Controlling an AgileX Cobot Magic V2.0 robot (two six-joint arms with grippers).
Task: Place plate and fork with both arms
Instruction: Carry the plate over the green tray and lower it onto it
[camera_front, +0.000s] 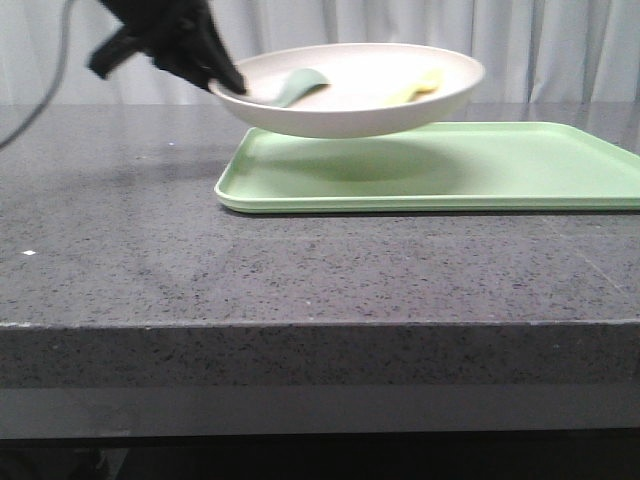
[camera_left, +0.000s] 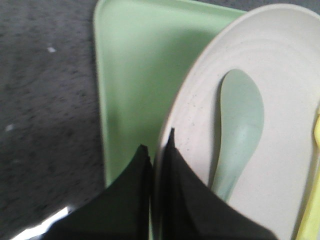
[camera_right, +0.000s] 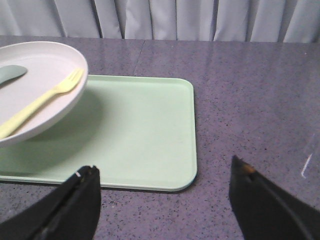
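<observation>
Plate (camera_front: 350, 90) hangs clear of the tabletop (camera_front: 120, 250) in the upper centre of the front view, above the near-left part of a green tray (camera_front: 480, 165) and not touching it. Left gripper (camera_left: 156, 150) clamps the rim at the plate's left edge; in the left wrist view its jaws stand closed on the rim, one inside the dish and one underneath.

Fork (camera_right: 40, 102) lies loose inside the plate, tines toward the far rim, beside a grey-green spoon (camera_left: 240, 130). Neither is restrained.

Right gripper (camera_right: 165, 200) sits low in the right wrist view, jaws wide apart and holding nothing, over the tabletop near the tray's right-hand corner.

Assessment of handling:
- The plate looks rigid and matte, probably light. A single rim pinch leaves its whole width cantilevered, so it may sag or twist in the jaws.
- The rim is the only practical hold; the bowl is too broad.
- The fork looks light, thin and smooth plastic, likely to slide if the plate tips. Its handle, lying across the dish near the rim, offers the best purchase.
</observation>
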